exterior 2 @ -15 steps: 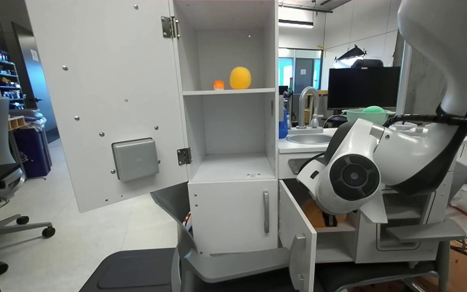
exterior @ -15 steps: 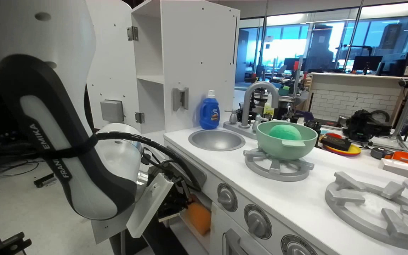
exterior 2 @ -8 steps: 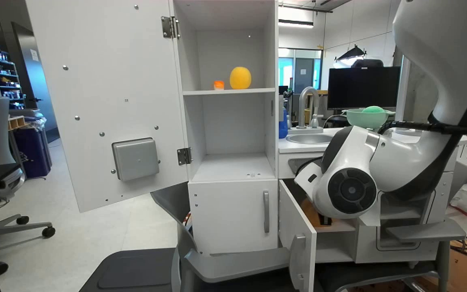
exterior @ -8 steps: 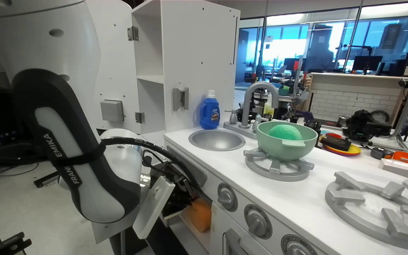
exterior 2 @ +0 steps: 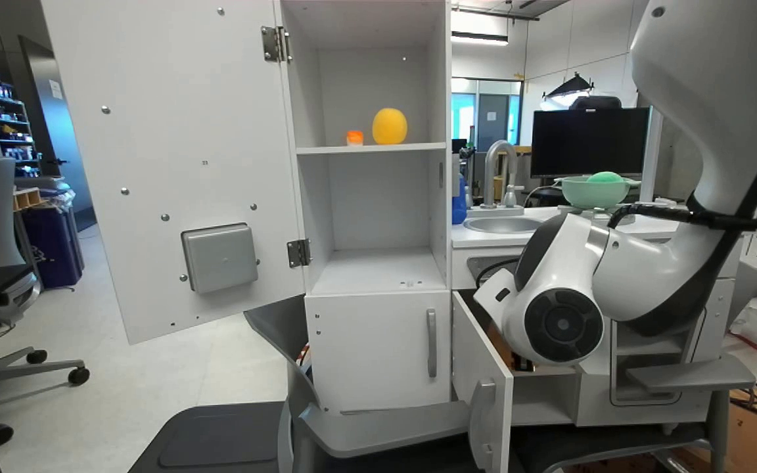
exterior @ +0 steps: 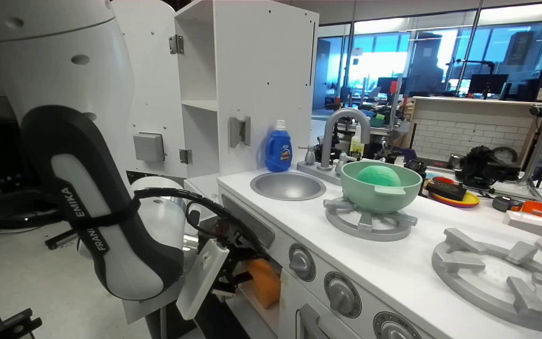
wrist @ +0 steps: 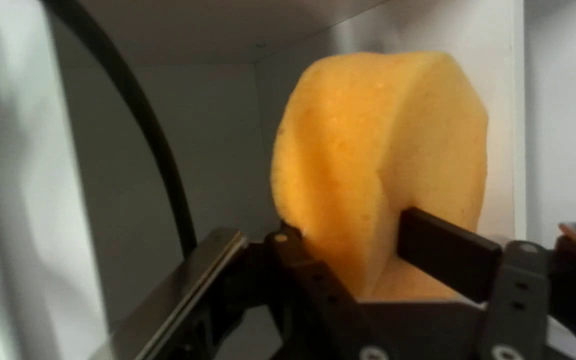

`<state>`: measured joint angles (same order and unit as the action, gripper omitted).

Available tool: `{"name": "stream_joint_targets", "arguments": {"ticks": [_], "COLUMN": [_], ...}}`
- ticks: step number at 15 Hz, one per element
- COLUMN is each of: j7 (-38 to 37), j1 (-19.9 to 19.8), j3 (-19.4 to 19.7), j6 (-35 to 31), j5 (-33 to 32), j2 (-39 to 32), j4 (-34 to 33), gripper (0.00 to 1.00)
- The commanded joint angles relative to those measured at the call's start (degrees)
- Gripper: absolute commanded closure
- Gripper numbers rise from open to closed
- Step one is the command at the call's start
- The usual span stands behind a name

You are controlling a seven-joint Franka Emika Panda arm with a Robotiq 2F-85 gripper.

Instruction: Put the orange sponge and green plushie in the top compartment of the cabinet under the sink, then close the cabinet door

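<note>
Well, the jaws straddle the orange sponge (wrist: 340, 145) near the compartment edge (wrist: 519, 125), open room opposite; whether pinching, I can't tell.

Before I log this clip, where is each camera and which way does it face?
Exterior view: raised near a burner, looking down across the counter toward the sink; arm at picture's left.
Exterior view: in front of the tall cabinet, facing its opened upper part; arm at picture's right.
Wrist view: on the arm, looking past the hand, visible at bottom, to the orange sponge.
Both exterior views share arm, sink, tall cabinet, green plushie.
</note>
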<state>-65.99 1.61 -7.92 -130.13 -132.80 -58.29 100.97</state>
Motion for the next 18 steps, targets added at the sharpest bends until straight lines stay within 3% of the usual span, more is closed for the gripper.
{"name": "stream_joint_targets", "arguments": {"ticks": [1,3,4,10,15,18], "j7": [-2.0,-3.7,-4.5,-10.1,-14.3,-13.1], "j1": [-0.6,-0.4,-0.4,0.2,0.3,-0.2], "j3": [-1.5,-2.0,-2.2,-3.3,-2.4,-1.5], "j6": [1.3,1.3,1.3,2.2,6.2,6.4], "j5": [-1.8,-2.5,-2.7,-6.1,-8.9,-7.6], "j2": [-0.4,0.2,0.3,0.5,-4.6,-6.8], "j4": [-1.0,-0.3,-0.1,1.0,-5.2,-8.2], "gripper": [0.16,0.01,0.00,0.00,0.00,0.00]}}
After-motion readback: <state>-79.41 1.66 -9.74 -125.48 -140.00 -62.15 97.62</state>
